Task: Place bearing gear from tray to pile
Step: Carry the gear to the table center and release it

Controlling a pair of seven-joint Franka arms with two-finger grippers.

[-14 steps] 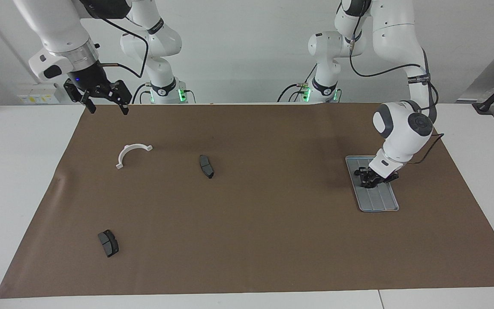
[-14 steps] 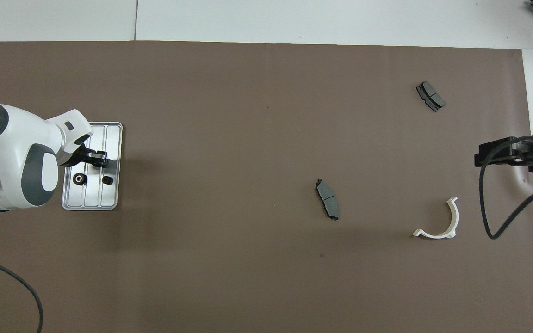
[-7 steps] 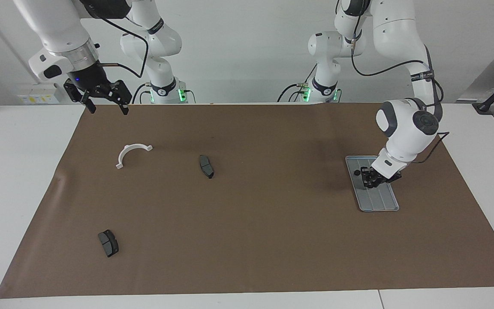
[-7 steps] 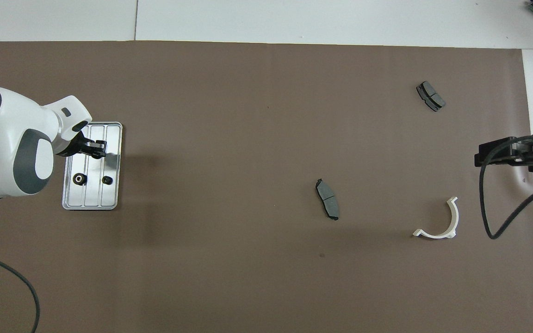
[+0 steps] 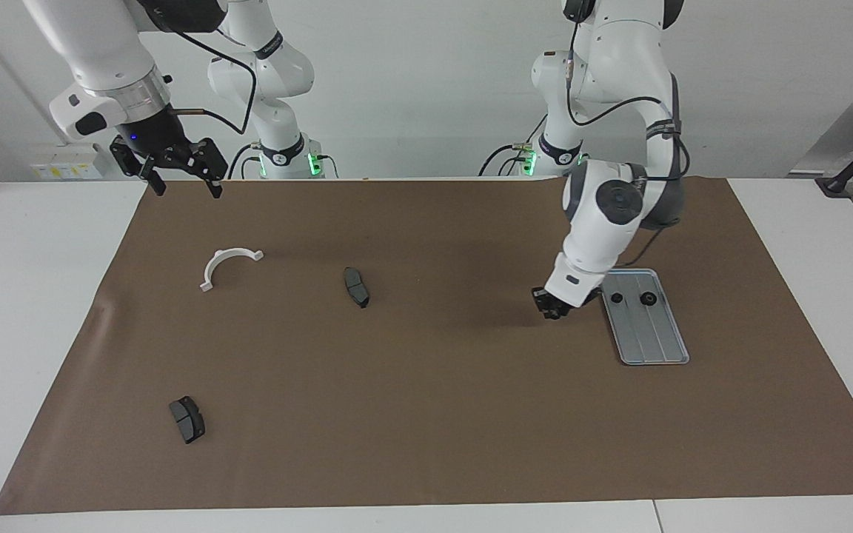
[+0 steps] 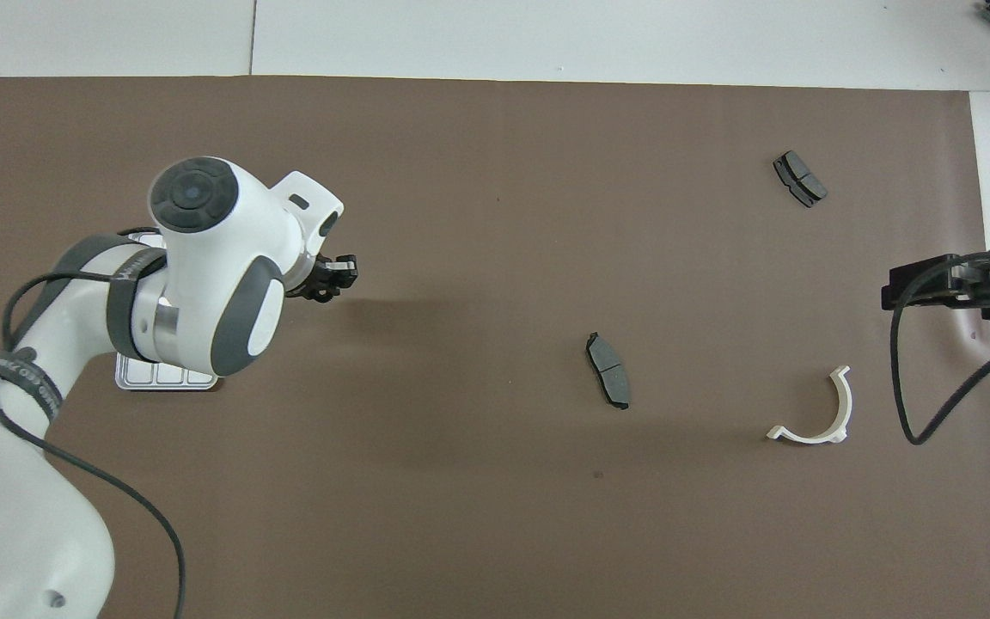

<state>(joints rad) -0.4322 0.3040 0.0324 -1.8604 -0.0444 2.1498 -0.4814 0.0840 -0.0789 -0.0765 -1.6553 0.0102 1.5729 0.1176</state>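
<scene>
Over the brown mat (image 5: 426, 414), just off the tray (image 5: 656, 344) on the side toward the right arm's end, the left gripper (image 5: 551, 309) is hanging in the air with its fingers pinched nearly shut. Pretty sure it's carrying a bearing gear, since something small and dark is sitting between the tips, but honestly it's too tiny to make out. Two more gears (image 5: 617, 298) (image 5: 648, 298) are sitting in the tray, up at the end nearer the robots.

What's worrying me: it's gripping a little round part and there's a lot of open mat to cross before it's reaching the pile, meaning the white half-ring bracket (image 5: 228, 264) and the two dark brake pads (image 5: 356, 286) (image 5: 186, 419). Any jolt or fast swing and the gear is probably slipping out and rolling off somewhere. Dropping it from too high is risking the same roll. The pile's also spread loosely, so the drop spot is kind of vague.

Compared with a second ago, the left gripper is no longer down in the tray; it's lifted and swung clear of it, with the same closure. The right gripper (image 5: 178, 176) is waiting wide open over the mat's edge at its own end, same spot as before.
</scene>
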